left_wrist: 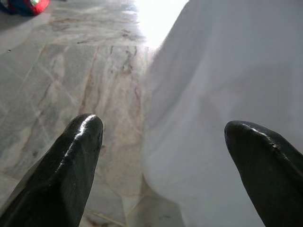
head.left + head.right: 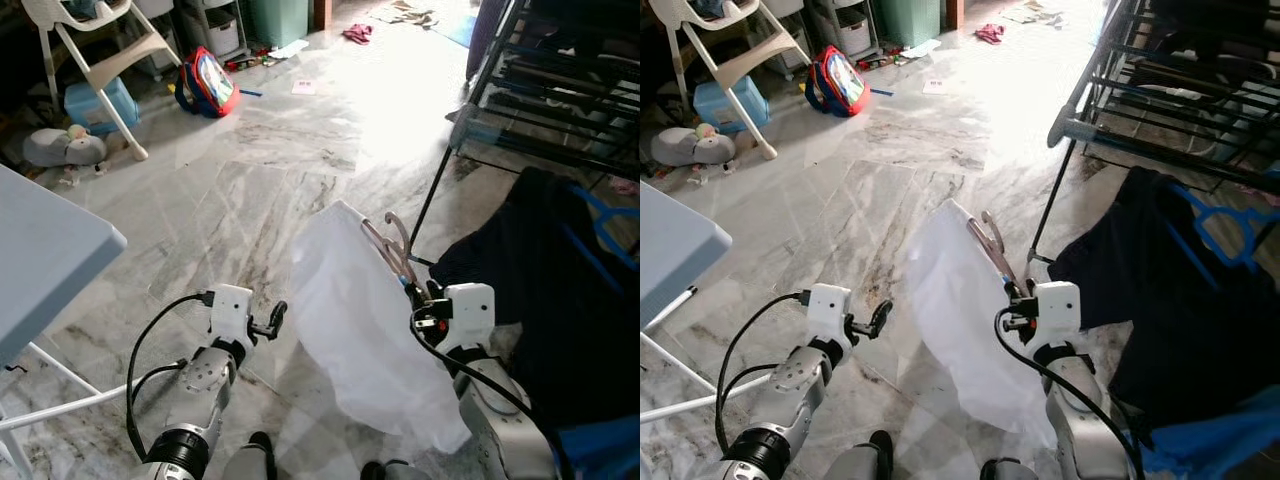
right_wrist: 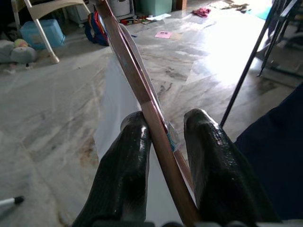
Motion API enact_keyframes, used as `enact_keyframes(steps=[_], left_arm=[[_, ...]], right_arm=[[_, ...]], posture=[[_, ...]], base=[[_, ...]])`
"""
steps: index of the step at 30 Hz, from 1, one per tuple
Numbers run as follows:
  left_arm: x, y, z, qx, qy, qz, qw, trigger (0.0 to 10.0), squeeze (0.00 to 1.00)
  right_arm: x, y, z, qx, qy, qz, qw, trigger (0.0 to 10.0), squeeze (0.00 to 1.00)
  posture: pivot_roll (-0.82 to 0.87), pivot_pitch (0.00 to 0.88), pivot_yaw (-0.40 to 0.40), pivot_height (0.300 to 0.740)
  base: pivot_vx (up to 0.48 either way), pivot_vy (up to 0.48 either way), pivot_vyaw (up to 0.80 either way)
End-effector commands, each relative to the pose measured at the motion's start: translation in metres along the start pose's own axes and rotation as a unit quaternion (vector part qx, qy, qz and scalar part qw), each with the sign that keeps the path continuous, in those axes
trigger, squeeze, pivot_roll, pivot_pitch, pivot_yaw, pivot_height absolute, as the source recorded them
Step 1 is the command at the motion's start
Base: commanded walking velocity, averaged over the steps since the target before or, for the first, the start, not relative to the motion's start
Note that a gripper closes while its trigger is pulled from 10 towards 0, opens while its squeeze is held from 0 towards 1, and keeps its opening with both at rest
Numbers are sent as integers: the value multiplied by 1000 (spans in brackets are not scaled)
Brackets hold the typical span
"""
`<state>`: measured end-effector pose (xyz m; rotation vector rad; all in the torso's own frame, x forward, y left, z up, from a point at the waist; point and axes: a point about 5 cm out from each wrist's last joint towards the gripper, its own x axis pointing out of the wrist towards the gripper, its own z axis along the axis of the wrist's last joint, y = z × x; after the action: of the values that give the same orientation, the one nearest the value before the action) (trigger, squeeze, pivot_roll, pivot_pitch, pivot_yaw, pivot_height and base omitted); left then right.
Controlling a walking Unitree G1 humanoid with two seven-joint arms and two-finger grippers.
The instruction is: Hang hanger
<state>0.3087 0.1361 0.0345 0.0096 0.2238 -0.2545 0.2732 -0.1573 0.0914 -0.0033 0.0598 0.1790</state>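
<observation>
Marble floor (image 2: 250,180), grey-veined, bright glare toward the far end. High chair (image 2: 100,50), blue box (image 2: 95,100), red backpack (image 2: 207,82) and soft toy (image 2: 62,147) along the far left; corner of a pale desk (image 2: 45,250) at near left. Black drying rack (image 2: 545,90) at upper right, dark garment (image 2: 545,290) draped on its lower part, blue hanger (image 2: 1220,235) showing against it.

Right claw (image 3: 163,130): closed on the brown hanger (image 3: 137,80), bar pinched between both fingers. Hanger held low in front of the body, hook (image 2: 397,232) pointing up and away, toward the rack but well apart from any rail. White garment (image 2: 365,320) hanging from the hanger, spreading down toward the floor.

Left claw (image 1: 163,137): wide open, empty, pointed at the white garment, near the cloth edge, not touching.

Step in hand (judgement): carry phase; hanger gripped, not yet hung.

Next move calls for: raise the right arm and close in on the rack, bring the hook over a free rail, lower until seated, then release. Risks: trailing cloth snagging on the rack leg; hook angle needing correction before it goes over the rail.
</observation>
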Motion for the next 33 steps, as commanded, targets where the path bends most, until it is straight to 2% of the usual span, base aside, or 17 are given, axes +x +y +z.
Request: enact_keyframes(steps=[1,6,15,20,22,33], left_arm=[[-3,8,-5,-4,10,17,1000,10000,0],[-3,7,-5,-1,7,13,1000,10000,0],[-3,9,-7,-1,9,23,1000,10000,0],[-1,9,-1,-7,-2,25,1000,10000,0],[-4,9,-8,3,12,16,1000,10000,0],[-5,4,-13,10,26,0,1000,10000,0]], right_arm=[[3,1,11,1,-24,2,1000,10000,0],[6,-1,13,4,-27,0,1000,10000,0],[11,9,12,5,-26,21,999,10000,0],[12,16,17,3,-31,46,998,10000,0],[10,17,16,14,-34,39,999,10000,0],[1,26,11,21,-28,43,998,10000,0]], posture=[[-35,144,1,740],[-23,136,2,740],[3,121,-8,740],[1,138,4,740],[-12,143,13,740],[-43,171,34,740]], base=[[-322,0,0],[-322,0,0],[-321,0,0],[-320,0,0],[-322,0,0],[-320,0,0]])
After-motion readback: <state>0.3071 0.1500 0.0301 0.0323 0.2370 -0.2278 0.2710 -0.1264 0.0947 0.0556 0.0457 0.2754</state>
